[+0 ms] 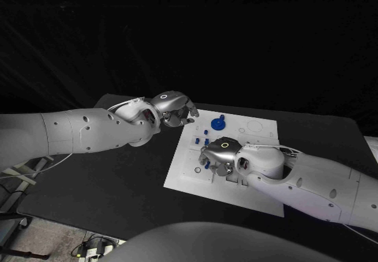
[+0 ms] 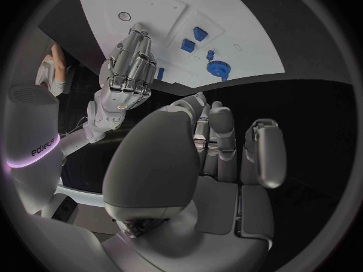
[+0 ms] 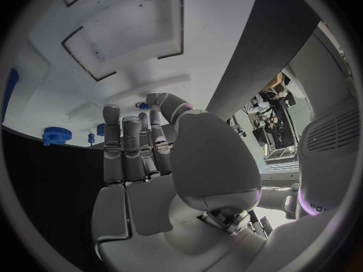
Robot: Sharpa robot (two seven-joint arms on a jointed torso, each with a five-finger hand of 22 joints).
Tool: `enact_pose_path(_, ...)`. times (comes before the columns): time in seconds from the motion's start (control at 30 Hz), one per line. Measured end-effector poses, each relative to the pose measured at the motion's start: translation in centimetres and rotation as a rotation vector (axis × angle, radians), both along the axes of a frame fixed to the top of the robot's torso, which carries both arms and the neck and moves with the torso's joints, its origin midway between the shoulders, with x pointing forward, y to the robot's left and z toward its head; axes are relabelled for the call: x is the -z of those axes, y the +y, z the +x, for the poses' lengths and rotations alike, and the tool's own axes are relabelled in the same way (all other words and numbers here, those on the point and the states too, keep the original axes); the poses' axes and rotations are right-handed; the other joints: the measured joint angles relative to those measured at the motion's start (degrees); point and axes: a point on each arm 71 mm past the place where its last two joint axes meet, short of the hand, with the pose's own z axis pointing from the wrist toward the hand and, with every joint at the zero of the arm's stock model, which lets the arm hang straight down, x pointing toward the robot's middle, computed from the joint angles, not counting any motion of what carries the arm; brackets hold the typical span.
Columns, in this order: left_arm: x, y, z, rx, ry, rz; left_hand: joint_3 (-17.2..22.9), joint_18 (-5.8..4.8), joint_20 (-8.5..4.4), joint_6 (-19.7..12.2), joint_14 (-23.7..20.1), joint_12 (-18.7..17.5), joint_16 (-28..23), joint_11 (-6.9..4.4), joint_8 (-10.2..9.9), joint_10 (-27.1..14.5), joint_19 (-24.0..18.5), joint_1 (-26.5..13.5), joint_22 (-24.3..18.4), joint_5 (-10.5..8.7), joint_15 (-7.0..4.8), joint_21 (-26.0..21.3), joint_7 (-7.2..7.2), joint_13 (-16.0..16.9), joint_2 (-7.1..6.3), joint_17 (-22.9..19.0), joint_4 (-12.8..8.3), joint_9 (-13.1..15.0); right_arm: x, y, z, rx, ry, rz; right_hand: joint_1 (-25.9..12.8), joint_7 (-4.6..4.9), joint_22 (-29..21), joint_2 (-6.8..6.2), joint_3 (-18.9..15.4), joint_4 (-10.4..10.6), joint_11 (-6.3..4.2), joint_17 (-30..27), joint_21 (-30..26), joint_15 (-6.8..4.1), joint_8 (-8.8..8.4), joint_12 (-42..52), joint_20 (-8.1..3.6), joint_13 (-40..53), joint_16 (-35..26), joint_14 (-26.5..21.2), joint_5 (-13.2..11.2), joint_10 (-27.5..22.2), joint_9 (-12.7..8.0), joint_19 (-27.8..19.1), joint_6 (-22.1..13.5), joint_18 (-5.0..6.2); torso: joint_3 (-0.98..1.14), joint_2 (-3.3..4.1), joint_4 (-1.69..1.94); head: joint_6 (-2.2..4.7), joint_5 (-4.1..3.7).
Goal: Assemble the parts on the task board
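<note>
Our right hand (image 1: 221, 155) hovers open-fingered over the task board's (image 1: 260, 194) small blue parts (image 1: 202, 143), seemingly holding nothing, nearer than our left hand (image 1: 175, 108).

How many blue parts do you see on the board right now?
5: gear at the board's edge, peg beside it, two blocks, one by the right hand. More may be hidden.

A robotics lab, by the look of it. A black worktop (image 1: 118, 180) stands against black drapes, with cables (image 1: 93, 244) trailing on the floor beside it and cluttered equipment (image 3: 274, 103) behind the robot.
</note>
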Motion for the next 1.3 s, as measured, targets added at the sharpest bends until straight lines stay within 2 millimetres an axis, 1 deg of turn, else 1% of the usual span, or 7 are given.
enact_pose_path(0.27,0.03,0.05,0.01,0.0,0.002,0.002,0.0,0.0,0.0,0.2,0.0,0.0,0.0,0.0,0.2,0.0,0.0,0.0,0.0,0.0,0.0,0.0,0.18,0.1,0.0,0.1,0.0,0.0,0.14,-0.09,0.35,0.009,-0.011,0.012,-0.4,-0.17,0.0,0.94,-0.6,0.6,-0.12,-1.0,0.6,-0.18,0.2,-2.6,0.23,-2.7,0.2,0.2,-4.0,1.8,0.9,-0.2,1.0,0.0,0.0,0.01,0.0,0.0,0.23)
enact_pose_path(0.53,0.05,0.04,0.0,0.0,0.004,0.002,0.0,0.0,0.0,0.2,0.0,0.0,0.0,0.0,0.2,0.0,0.0,0.2,0.0,0.0,0.0,0.0,0.18,0.0,0.22,0.1,0.0,0.1,0.22,-0.13,0.42,0.009,-0.011,0.016,-1.9,-0.21,0.0,-0.12,-1.9,1.9,-0.51,-2.0,-1.1,-0.3,0.19,-4.3,0.62,-4.7,0.2,0.0,-9.1,3.4,1.0,-0.6,1.6,0.0,0.0,-0.03,-0.03,0.0,0.32)
enact_pose_path(0.7,0.06,0.03,0.0,0.001,0.005,0.003,0.0,0.0,0.0,0.2,0.0,0.0,0.0,0.0,0.2,0.0,0.0,0.2,0.0,0.2,0.0,0.0,0.18,0.1,0.22,0.0,0.0,0.0,0.24,-0.27,0.47,0.01,-0.01,0.016,-2.3,-0.37,0.0,-0.51,-2.6,2.7,-0.68,-3.8,-4.2,-0.44,-1.35,-5.7,1.6,-5.1,-0.7,-2.1,-11.5,1.5,0.0,-1.9,-0.6,0.01,0.0,-0.04,-0.06,0.0,0.33)
enact_pose_path(0.83,0.07,0.04,-0.01,0.001,0.007,0.004,0.2,0.0,0.0,0.2,0.0,0.4,0.0,0.0,0.2,0.0,0.0,0.2,0.0,0.2,0.0,0.0,0.18,0.1,0.22,0.0,-0.2,0.1,0.25,-0.36,0.43,0.008,-0.008,0.016,-2.3,-0.69,-0.4,-0.53,-2.7,2.7,-1.0,-5.3,-6.4,-0.73,-1.36,-5.9,1.84,-5.0,-1.5,-3.6,-11.7,-0.9,-0.8,-2.7,-2.2,0.0,-0.01,-0.03,-0.06,0.0,0.38)
enact_pose_path(0.93,0.08,0.04,-0.01,0.001,0.008,0.004,0.2,-0.01,0.0,0.2,0.0,0.4,0.0,0.0,0.2,0.0,0.0,0.2,0.0,0.2,0.0,0.0,0.18,0.1,0.22,0.0,-0.2,0.1,0.27,-0.42,0.34,0.006,-0.005,0.015,-2.1,-0.73,-0.5,-0.79,-2.8,2.6,-1.21,-6.2,-6.9,-0.97,-1.36,-5.9,1.84,-4.8,-2.0,-4.6,-10.5,-1.7,-1.0,-2.7,-2.6,0.0,-0.01,-0.03,-0.05,0.0,0.43)
enact_pose_path(1.13,0.1,0.0,0.0,0.001,0.011,0.005,0.2,0.0,0.0,0.2,0.0,0.4,0.0,0.0,0.2,0.0,0.0,0.5,0.0,0.2,0.0,0.0,0.18,0.1,0.45,0.0,-0.2,0.1,0.26,-0.45,0.28,0.004,-0.002,0.014,-1.6,-0.75,-0.5,-1.21,-3.2,2.5,-1.03,-6.7,-7.2,-1.0,-1.36,-5.9,1.84,-4.8,-2.0,-5.0,-10.0,-2.5,-1.2,-2.7,-3.0,0.0,-0.01,-0.03,-0.05,0.0,0.49)
enact_pose_path(1.3,0.12,0.01,0.0,0.001,0.013,0.006,0.3,-0.01,0.0,0.2,0.0,0.4,0.0,-0.21,0.2,-0.2,0.0,0.4,0.0,0.2,0.0,0.0,0.18,0.1,0.45,0.0,-0.3,0.1,0.22,-0.42,0.3,0.004,-0.003,0.016,-1.6,-0.69,-0.5,-1.21,-3.8,3.1,-1.08,-6.3,-7.8,-0.93,-1.36,-5.9,1.84,-4.4,-2.0,-4.9,-11.6,-2.9,-1.4,-2.7,-3.5,0.0,-0.01,-0.03,-0.05,0.0,0.49)
